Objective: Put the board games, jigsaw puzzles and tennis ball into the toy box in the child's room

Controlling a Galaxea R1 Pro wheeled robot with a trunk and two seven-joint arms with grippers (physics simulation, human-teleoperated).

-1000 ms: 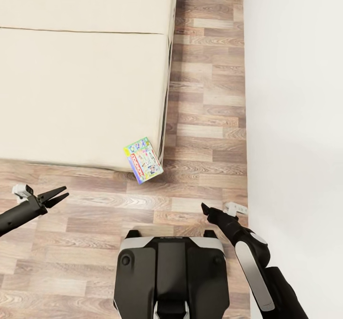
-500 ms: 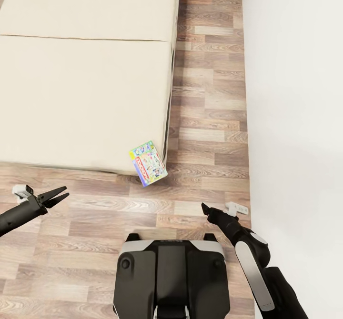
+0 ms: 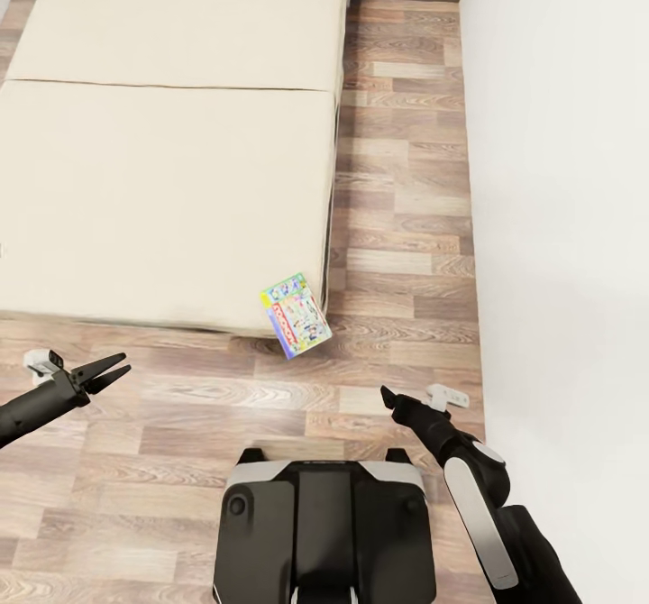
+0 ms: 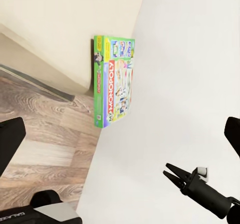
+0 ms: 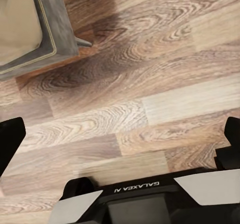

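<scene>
The board game (image 3: 297, 315), a pale box with green edges and a Monopoly lid, lies flat at the near right corner of the bed (image 3: 162, 180). Part of it juts past the mattress edge over the wooden floor (image 3: 397, 225). My left wrist view shows it (image 4: 114, 81) the same way, with its printed lid facing up and its lower end overhanging the bed's side.

That overhang is my main worry. I judge that a push from the wrong side, or a finger catching the free end, could tip the box off the corner and onto the floor, where a thin flat thing would be much harder to pick up. Closing only on the hanging end could also make it swing or slip out, since the box is broad and slim.

My left gripper (image 3: 106, 371) hangs over the floor near the bed's front edge, well to the left of the box, with its fingers spread apart and nothing between them. My right gripper (image 3: 389, 397) is over the floor, nearer than the box and slightly to its right. I cannot tell how far its fingers are apart. It appears in the left wrist view as well (image 4: 172, 173).

The white wall (image 3: 559, 225) runs close along my right. I think a wide swing of the right arm could strike it.
</scene>
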